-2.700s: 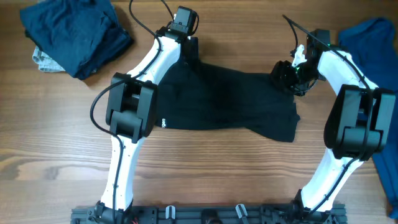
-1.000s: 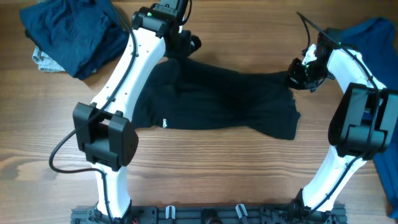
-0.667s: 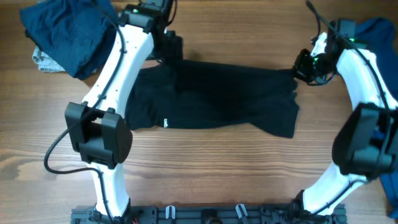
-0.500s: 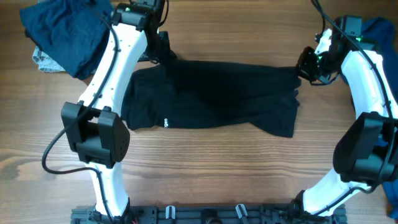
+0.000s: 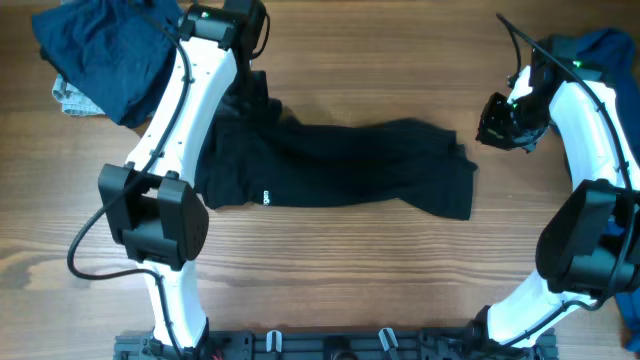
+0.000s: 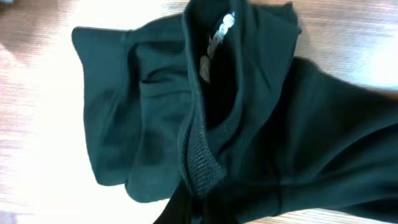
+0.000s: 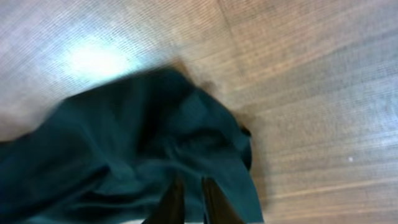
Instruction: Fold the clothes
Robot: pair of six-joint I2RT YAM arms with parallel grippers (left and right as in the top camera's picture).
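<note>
Since the earlier overhead frame, the black shirt (image 5: 350,165) is no longer being stretched between the arms. Its upper right corner is being left slumped on the surface (image 5: 380,60), and the right claw (image 5: 497,122) is being held near it but apart, at the right of the frame, jaws parted a little around nothing. The left claw (image 5: 250,88) is being kept clamped on bunched cloth by the ribbed collar (image 6: 202,158), at the upper left. The shirt is lying rumpled across the middle of the frame, well apart from the navy pile (image 5: 110,55) and the blue garment (image 5: 610,50). Soft, limp and light, the fabric is being judged likely to sag wherever unsupported, so a hem corner or shoulder seam is being favoured as the hold.
</note>
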